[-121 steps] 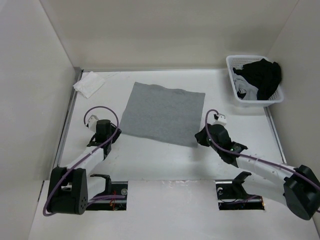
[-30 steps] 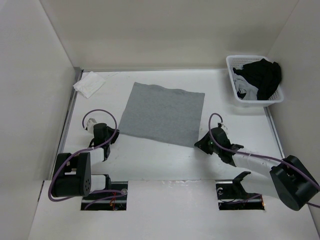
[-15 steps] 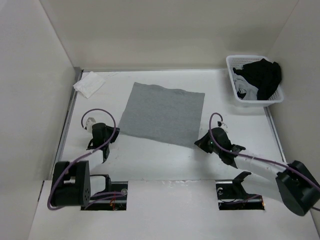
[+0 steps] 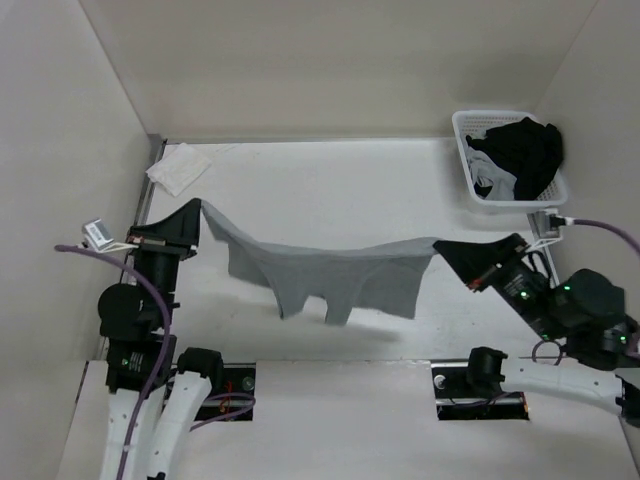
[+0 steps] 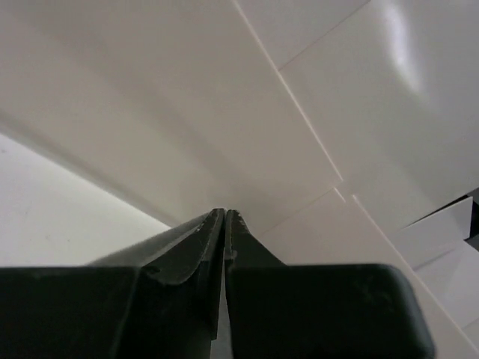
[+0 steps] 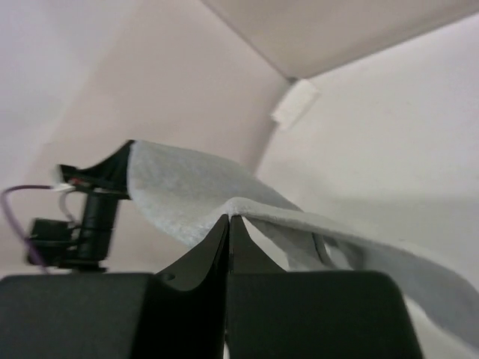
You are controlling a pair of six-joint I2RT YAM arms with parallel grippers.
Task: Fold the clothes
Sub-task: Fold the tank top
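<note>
From the top camera, the clothes (image 4: 330, 272), one plain grey garment, hang in the air as a sagging band above the middle of the bench (image 4: 330, 180). They are strung between the two arms, and loose folds droop from the lower edge toward the near side. The left gripper (image 4: 197, 208) meets the cloth's left end above the bench's left edge, and its jaws are closed on that corner. The right gripper (image 4: 442, 247) pinches the right end, nearer the right edge. A white basket (image 4: 468, 150) sits at the far right corner with a black garment (image 4: 528, 150) heaped in it. A small white cloth (image 4: 178, 168) lies at the far left corner.

From the left wrist camera, the dark fingers (image 5: 196, 239) are pressed tightly together. Beyond them are pale walls and part of the white bench, and a bit of the grey cloth shows at the fingers.

From the right wrist camera, the fingers (image 6: 202, 250) are squeezed shut on the garment's edge. The grey fabric stretches away from the tips to the other gripper on the left.
</note>
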